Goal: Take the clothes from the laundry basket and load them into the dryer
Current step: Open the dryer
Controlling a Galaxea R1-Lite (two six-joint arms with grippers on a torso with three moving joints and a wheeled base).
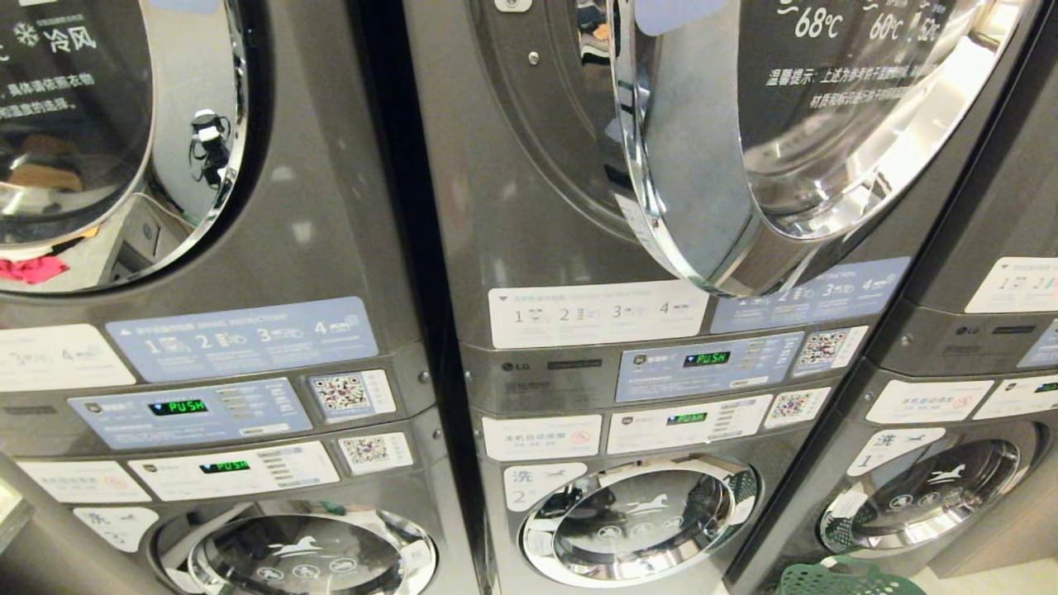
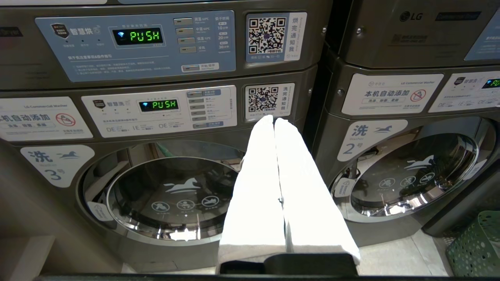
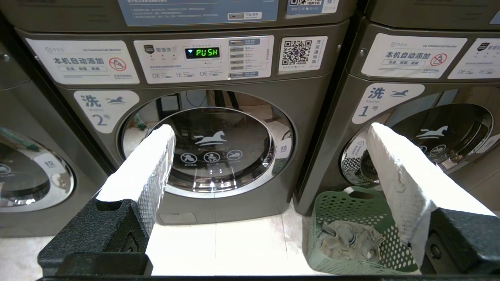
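Observation:
The green laundry basket (image 3: 351, 203) stands on the floor in front of washer 1, with grey clothes (image 3: 351, 240) crumpled in its bottom. My right gripper (image 3: 270, 130) hangs open and empty above the floor. Its white fingers (image 3: 144, 171) are spread wide, and the other finger overlaps the basket's far side. My left gripper (image 2: 273, 119) is shut with nothing in it and points at the washers. The basket's corner (image 2: 474, 246) shows at the edge of the left wrist view. In the head view the middle dryer (image 1: 512, 190) has its round door (image 1: 826, 124) swung open. The basket rim (image 1: 826, 574) peeks in below, and neither arm shows.
Stacked grey machines fill the view, dryers above and washers below. Washer 2 (image 3: 211, 148) and washer 3 (image 2: 164, 195) have their doors shut. The left dryer's door (image 1: 107, 132) is closed. Pale tiled floor (image 3: 218, 246) lies between washer 2 and the basket.

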